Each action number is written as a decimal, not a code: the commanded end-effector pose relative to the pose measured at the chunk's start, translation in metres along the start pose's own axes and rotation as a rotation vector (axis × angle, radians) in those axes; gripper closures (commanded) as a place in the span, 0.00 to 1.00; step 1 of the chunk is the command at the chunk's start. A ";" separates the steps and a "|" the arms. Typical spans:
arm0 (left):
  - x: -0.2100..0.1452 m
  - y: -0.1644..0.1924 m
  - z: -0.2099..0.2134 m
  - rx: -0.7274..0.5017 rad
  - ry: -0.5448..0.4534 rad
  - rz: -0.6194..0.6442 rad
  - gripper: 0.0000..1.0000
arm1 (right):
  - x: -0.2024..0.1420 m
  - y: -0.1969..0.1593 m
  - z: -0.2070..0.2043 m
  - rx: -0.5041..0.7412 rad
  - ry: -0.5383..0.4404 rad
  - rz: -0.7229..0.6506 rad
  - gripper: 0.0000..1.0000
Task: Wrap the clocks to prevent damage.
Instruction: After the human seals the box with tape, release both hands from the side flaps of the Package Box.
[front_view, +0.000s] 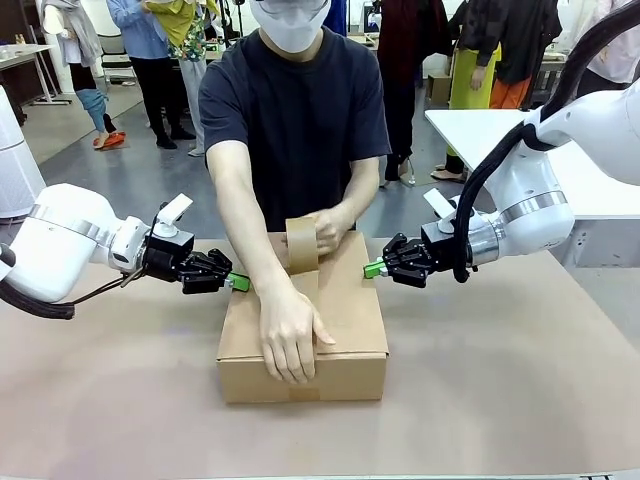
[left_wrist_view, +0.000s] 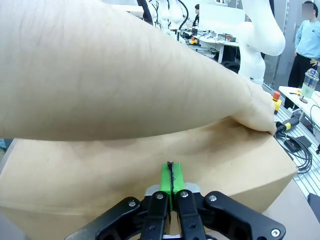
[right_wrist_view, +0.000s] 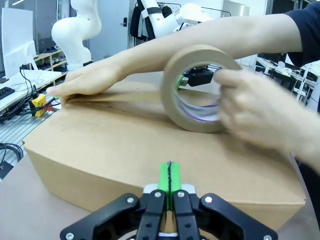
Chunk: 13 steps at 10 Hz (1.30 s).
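Cardboard box (front_view: 335, 330) lies closed under a person's hand (front_view: 290, 335) — both end effectors pinched empty.

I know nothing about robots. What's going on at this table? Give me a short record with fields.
Main object: cardboard box, flaps closed, on the brown table
Person: one hand presses the box top near its front edge; the other hand holds a roll of brown tape on the box top
Left tool: shut, green pads together, at the box's left side, holding nothing
Right tool: shut, at the box's right side, holding nothing
Clocks: not visible
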<state>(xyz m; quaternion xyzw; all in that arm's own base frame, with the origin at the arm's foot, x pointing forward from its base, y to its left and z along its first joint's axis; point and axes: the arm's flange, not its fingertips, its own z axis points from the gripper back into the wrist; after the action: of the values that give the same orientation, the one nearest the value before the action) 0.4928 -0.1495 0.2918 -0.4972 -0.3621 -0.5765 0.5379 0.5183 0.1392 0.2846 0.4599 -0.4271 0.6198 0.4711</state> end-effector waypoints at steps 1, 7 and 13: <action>-0.002 0.002 -0.002 0.009 0.003 0.013 0.99 | -0.003 0.001 0.001 -0.008 0.008 -0.004 0.99; -0.002 0.002 -0.002 0.009 0.003 0.013 0.99 | -0.003 0.001 0.001 -0.008 0.008 -0.004 0.99; -0.002 0.002 -0.002 0.009 0.003 0.013 0.99 | -0.003 0.001 0.001 -0.008 0.008 -0.004 0.99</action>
<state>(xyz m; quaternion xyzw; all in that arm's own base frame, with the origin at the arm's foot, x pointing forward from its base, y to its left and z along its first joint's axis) 0.4928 -0.1495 0.2919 -0.4973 -0.3621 -0.5765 0.5377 0.5184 0.1392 0.2847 0.4598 -0.4272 0.6198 0.4711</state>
